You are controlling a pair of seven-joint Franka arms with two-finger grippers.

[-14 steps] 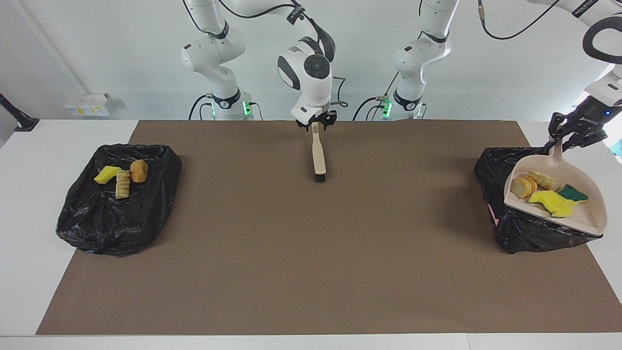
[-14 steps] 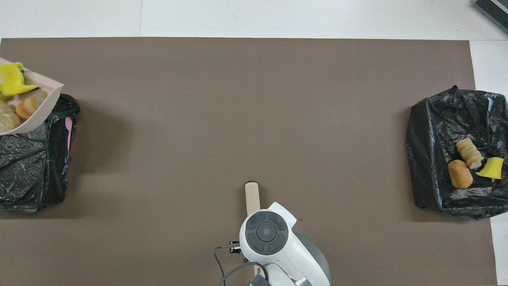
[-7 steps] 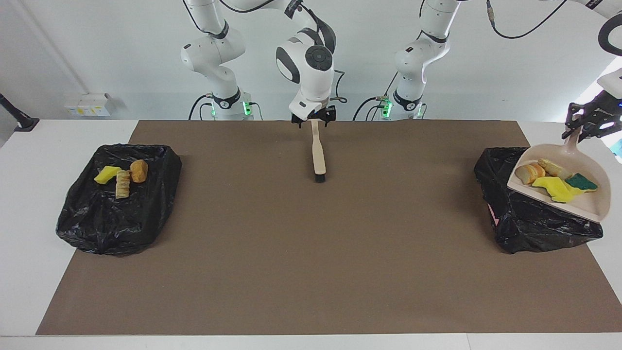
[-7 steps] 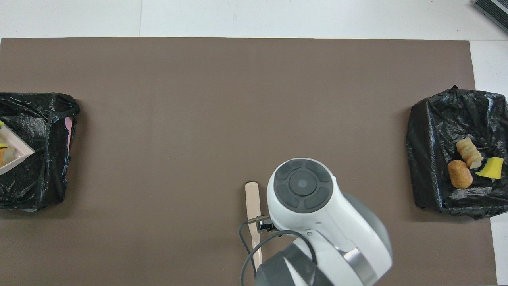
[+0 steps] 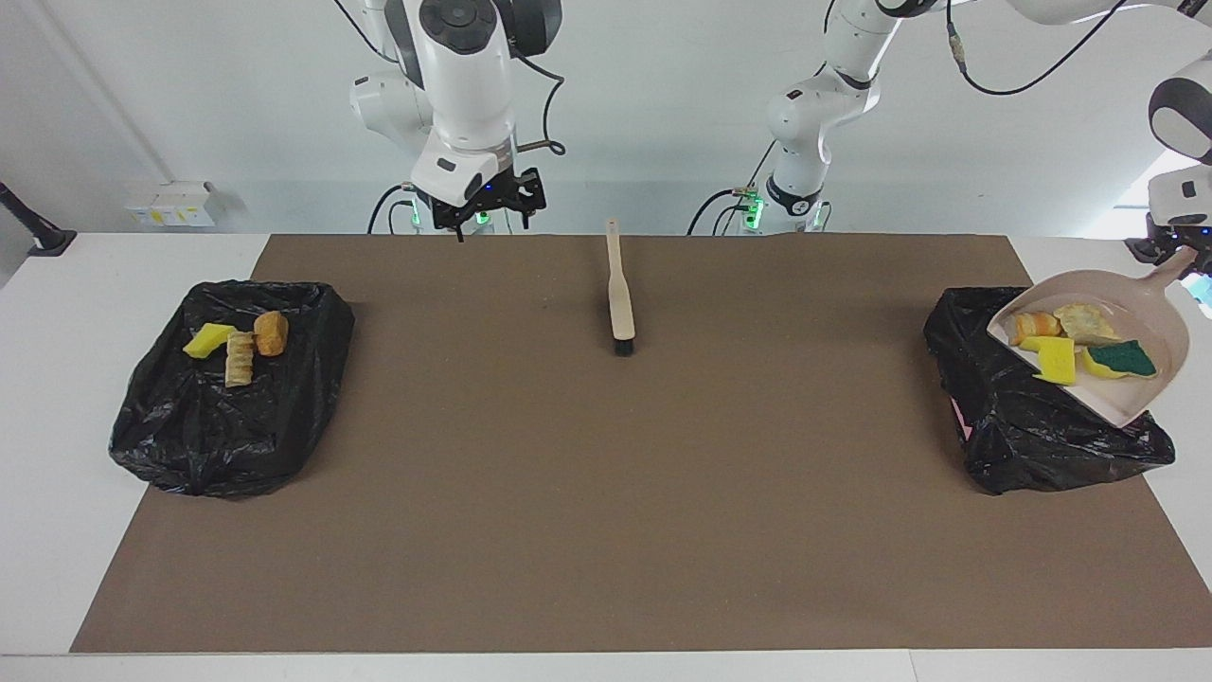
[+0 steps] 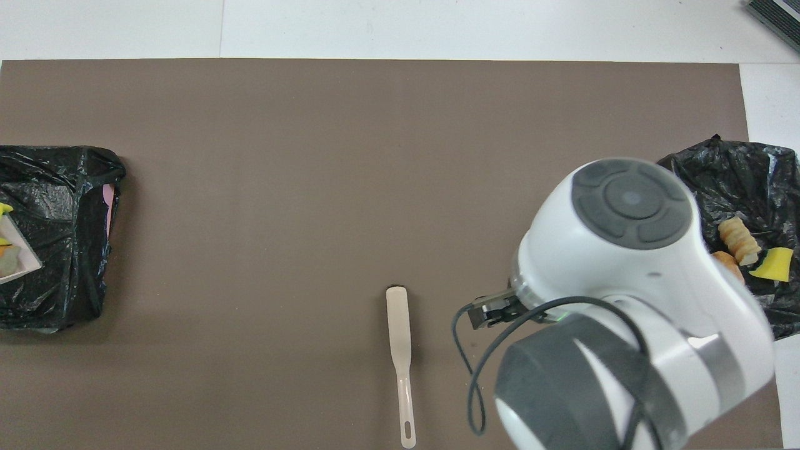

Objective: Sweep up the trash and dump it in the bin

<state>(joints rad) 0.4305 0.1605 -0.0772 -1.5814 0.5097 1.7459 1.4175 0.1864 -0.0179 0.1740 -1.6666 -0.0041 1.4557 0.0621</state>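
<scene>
Jaws: left gripper (image 5: 1177, 254) clamping dustpan (image 5: 1150, 308) carrying four trash chunks (image 5: 1059, 359) over one bag (image 5: 1004, 417); right gripper (image 5: 485, 210) spread, holding nothing. Overhead: three chunks (image 6: 739, 240) sitting in second bag (image 6: 744, 175); one brush (image 6: 399, 337) lying on counter.

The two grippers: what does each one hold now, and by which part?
The left gripper holds the dustpan by its handle. The right gripper holds nothing.

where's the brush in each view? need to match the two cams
Facing view: brush lies loose on the mat, centre, upper part, handle toward the robots, bristles away.
Overhead view: brush at bottom centre, handle end at the bottom edge, just beside the right arm's wrist.
Shared landmark: the black bag with three trash chunks, toward the right arm's end of the table.
</scene>
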